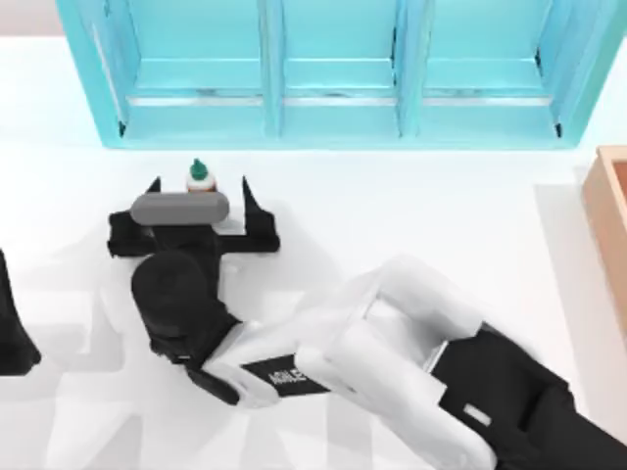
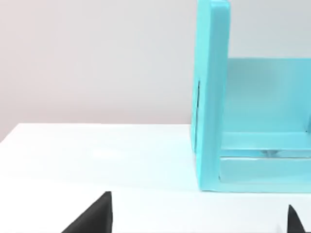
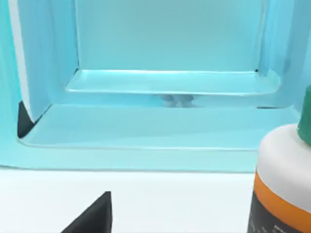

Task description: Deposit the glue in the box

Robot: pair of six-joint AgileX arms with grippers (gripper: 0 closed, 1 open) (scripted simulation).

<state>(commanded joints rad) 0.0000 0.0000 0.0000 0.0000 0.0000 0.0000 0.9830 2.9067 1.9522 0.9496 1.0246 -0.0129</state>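
The right gripper (image 1: 199,201) stood spread around the glue bottle (image 1: 200,176), pre-grasp, needing closure before carrying to the wooden box (image 1: 609,211).

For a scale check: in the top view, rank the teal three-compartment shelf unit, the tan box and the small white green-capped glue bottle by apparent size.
1. Teal three-compartment shelf unit, largest.
2. Tan wood-coloured box, cut off at the picture's edge, so only its visible part counts.
3. Small white green-capped glue bottle, smallest.

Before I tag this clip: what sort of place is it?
Likely a simulated sorting bench: a plain white table, a teal shelf at its back, a wooden box at right, glue between the right gripper fingers.
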